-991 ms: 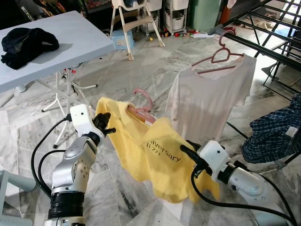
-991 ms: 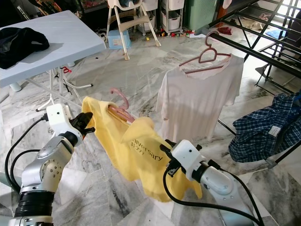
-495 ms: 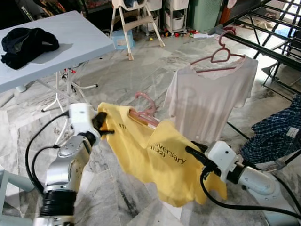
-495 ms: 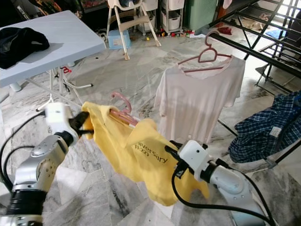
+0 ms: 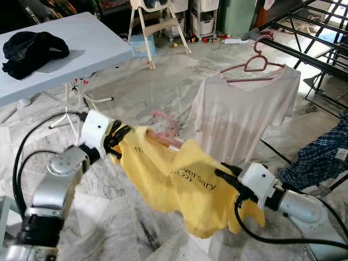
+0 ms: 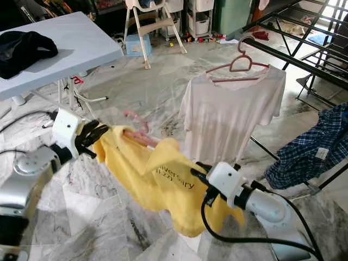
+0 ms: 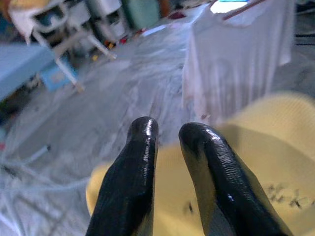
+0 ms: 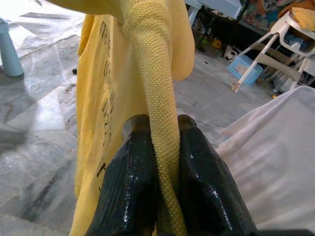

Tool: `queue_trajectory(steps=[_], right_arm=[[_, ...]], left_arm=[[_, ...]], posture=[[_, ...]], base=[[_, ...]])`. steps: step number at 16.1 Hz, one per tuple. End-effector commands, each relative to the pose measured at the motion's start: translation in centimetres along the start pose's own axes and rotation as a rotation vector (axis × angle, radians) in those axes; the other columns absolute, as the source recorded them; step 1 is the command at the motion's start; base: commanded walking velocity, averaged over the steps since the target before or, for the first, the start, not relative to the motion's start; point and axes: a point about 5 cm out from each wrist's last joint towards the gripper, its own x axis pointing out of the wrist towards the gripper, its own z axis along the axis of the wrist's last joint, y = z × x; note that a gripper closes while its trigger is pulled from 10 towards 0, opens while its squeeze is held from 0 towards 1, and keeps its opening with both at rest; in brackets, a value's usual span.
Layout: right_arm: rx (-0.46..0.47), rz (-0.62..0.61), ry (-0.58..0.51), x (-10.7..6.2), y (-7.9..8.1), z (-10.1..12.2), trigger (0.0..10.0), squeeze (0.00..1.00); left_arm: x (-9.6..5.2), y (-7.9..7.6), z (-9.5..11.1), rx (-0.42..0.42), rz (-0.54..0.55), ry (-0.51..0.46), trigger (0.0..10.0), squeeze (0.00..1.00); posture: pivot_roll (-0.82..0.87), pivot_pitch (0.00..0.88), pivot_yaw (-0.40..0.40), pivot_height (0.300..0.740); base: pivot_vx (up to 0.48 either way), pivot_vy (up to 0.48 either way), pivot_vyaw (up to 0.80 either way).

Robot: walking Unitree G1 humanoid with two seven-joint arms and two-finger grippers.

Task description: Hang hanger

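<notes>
right gripper holds yellow shirt (image 5: 179, 185) on pink hanger (image 5: 163, 128).

We are in a home, in a lived-in room used for laundry. The marble floor (image 5: 163, 81) runs across the frame. A folding table (image 5: 81, 49) at upper left carries a black garment (image 5: 32, 49). At upper right a drying rack (image 5: 310, 49) holds a white shirt (image 5: 244, 119) on a hanger (image 5: 255, 62). At top centre stand a high chair (image 5: 155, 22) and storage drawers (image 5: 202, 16), with toys (image 5: 209, 39) scattered beneath.
</notes>
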Motion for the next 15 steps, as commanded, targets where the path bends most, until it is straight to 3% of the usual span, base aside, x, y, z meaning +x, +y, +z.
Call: queue_trajectory(steps=[1, 4, 10, 15], right_arm=[[-0.018, 0.028, -0.052, 0.1, 0.2, 0.7, 10.0, 0.0], [-0.046, 0.102, -0.044, -0.6, 0.9, 0.5, 10.0, 0.0], [-0.075, 0.13, -0.04, -1.4, 0.0, 0.2, 10.0, 0.0], [-0.092, 0.163, -0.02, -1.5, 0.0, -0.3, 10.0, 0.0]], left_arm=[[-0.1, -0.1, 0.1, 0.059, -0.059, 0.01, 10.0, 1.0], [-0.6, -0.4, -0.6, 0.079, -0.162, 0.044, 10.0, 1.0], [-2.1, -1.7, -1.6, 0.048, -0.382, 0.1, 10.0, 1.0], [-2.3, 0.1, -0.5, 0.076, -0.336, 0.053, 10.0, 1.0]], posture=[[-0.13, 0.093, 0.075, 0.74], [-0.13, 0.096, 0.078, 0.74], [-0.13, 0.099, 0.075, 0.74], [-0.13, 0.101, 0.072, 0.74]], base=[[0.0, 0.0, 0.0], [0.0, 0.0, 0.0], [0.0, 0.0, 0.0], [0.0, 0.0, 0.0]])
